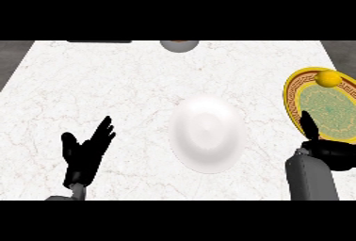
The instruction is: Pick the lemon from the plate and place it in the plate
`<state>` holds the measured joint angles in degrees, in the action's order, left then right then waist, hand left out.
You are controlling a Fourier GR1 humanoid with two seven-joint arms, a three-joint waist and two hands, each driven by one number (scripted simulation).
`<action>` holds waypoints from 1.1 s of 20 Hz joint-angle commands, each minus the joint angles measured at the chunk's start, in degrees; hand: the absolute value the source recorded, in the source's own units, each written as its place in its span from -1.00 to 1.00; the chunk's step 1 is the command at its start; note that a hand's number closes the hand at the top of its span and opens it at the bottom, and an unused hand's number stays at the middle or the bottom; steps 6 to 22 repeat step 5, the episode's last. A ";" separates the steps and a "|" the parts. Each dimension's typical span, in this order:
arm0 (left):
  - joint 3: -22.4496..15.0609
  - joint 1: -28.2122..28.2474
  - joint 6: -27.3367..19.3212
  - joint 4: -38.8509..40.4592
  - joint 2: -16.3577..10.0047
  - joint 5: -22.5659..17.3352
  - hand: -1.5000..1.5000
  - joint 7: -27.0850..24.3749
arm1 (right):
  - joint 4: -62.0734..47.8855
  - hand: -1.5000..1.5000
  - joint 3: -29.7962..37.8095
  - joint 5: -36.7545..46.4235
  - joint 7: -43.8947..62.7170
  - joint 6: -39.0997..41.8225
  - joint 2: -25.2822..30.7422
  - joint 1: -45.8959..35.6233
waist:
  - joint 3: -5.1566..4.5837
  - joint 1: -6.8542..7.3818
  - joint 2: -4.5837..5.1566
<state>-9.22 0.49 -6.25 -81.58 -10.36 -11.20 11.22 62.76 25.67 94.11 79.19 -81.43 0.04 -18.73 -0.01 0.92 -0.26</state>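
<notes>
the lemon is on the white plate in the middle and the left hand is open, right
No. The head view shows the lemon on the far rim of the yellow-rimmed patterned plate at the right, not the white plate in the middle. The left hand is open.

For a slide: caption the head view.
Yellow lemon on gold-rimmed green plate, black right hand nearby, round white plate centred.

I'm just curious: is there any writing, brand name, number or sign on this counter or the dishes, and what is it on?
No readable text anywhere in this view.
The yellow-rimmed round plate with the green centre carries only an ornamental pattern, no letters.
The plain white round plate, the yellow lemon and the white marble counter bear no marks.
</notes>
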 commanded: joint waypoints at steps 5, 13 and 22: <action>0.35 0.60 0.42 -2.25 -0.28 -0.50 0.00 1.78 | -2.82 -1.00 -1.96 3.12 6.48 -0.53 -0.04 0.05 | 0.00 0.83 0.15; 0.35 0.60 0.42 -2.25 -0.28 -0.50 0.00 1.78 | -2.82 -1.00 -1.96 3.12 6.48 -0.53 -0.04 0.05 | 0.00 0.83 0.15; 0.35 0.60 0.42 -2.25 -0.28 -0.50 0.00 1.78 | -2.82 -1.00 -1.96 3.12 6.48 -0.53 -0.04 0.05 | 0.00 0.83 0.15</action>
